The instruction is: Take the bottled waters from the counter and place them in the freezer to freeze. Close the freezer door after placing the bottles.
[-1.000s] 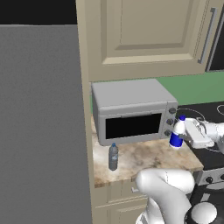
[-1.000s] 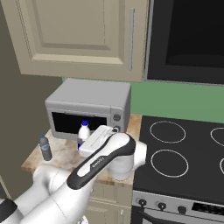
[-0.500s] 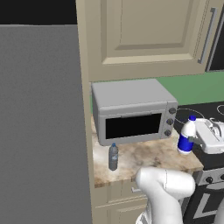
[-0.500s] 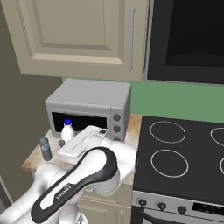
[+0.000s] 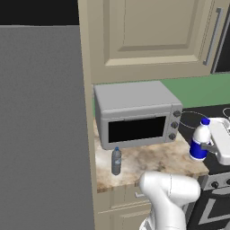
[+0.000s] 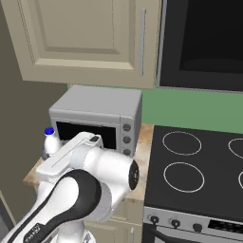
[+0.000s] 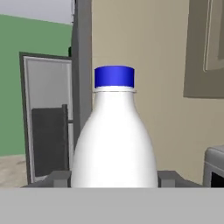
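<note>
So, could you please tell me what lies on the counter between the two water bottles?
Only bare marbled counter separates the grey bottle from the held white bottle, in the left base view.

The left base view looks forward and down from behind the arm's left at the toaster oven (image 5: pixel 137 114) on the marbled surface (image 5: pixel 152 162). The right base view faces the same oven (image 6: pixel 97 118) from behind the arm's right, taking in the stovetop (image 6: pixel 199 166) further right. The hand view sits very near the white bottle (image 7: pixel 114 135), facing the beige side panel beyond.
</note>
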Controlling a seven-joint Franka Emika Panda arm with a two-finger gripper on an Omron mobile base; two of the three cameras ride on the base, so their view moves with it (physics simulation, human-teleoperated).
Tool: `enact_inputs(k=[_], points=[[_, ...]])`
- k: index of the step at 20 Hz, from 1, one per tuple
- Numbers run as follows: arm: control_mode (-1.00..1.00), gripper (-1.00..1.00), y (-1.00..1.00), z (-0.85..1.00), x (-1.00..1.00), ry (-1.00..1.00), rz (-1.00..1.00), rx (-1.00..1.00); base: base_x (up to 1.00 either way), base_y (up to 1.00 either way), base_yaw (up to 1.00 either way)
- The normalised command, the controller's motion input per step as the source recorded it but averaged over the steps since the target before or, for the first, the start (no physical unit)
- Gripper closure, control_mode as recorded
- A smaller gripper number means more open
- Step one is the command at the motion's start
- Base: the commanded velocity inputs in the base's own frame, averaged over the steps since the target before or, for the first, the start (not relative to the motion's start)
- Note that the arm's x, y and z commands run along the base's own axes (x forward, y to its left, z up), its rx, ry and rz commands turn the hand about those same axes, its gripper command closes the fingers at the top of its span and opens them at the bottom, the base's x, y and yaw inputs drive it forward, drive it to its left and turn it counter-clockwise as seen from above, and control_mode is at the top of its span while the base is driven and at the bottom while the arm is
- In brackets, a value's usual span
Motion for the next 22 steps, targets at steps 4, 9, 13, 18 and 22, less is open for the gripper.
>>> enact_inputs(k=[4, 9, 13, 18, 22], points=[[-1.0, 1.0, 0.16, 0.42, -0.3, 0.0, 0.01, -0.14, 0.0, 0.0, 0.0], [-1.0, 1.0, 0.01, 0.06, 0.06, 0.0, -0.3, -0.04, 0.0, 0.0, 0.0], [-1.0, 1.0, 0.0, 0.04, 0.02, 0.03, -0.54, 0.0, 0.0, 0.0, 0.0], [-1.0, 1.0, 0.0, 0.08, 0.0, 0.0, -0.59, 0.0, 0.0, 0.0, 0.0], [-1.0, 1.0, 0.03, 0.12, -0.03, 0.0, -0.61, 0.0, 0.0, 0.0, 0.0]])
